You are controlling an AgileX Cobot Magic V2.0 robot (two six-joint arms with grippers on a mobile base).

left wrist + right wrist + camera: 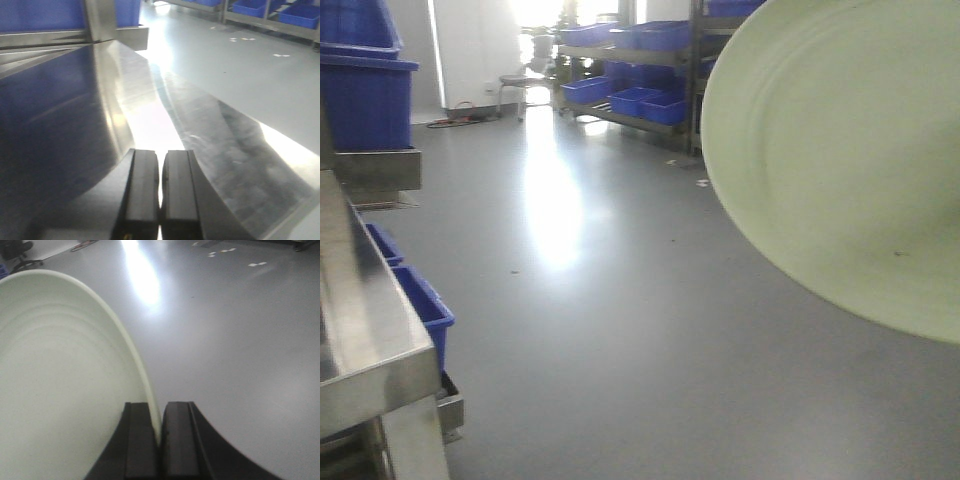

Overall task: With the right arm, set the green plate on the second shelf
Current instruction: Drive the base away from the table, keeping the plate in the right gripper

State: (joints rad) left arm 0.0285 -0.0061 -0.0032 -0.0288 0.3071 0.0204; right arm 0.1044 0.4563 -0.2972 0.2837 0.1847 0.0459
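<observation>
The green plate (840, 160) is pale sage-green with faint rings and a tiny dark speck. It fills the right of the front view, held up in the air and tilted. In the right wrist view the plate (60, 380) fills the left half. My right gripper (159, 432) is shut on its rim. My left gripper (160, 185) is shut and empty, just above a shiny steel shelf surface (210, 130). The right gripper itself does not show in the front view.
A steel shelf unit (370, 340) stands at the left edge with blue bins (420, 305) under it. Stacked blue tubs (365, 90) stand at the far left. Racks with blue bins (640, 70) line the back. Grey floor (620, 330) lies open between.
</observation>
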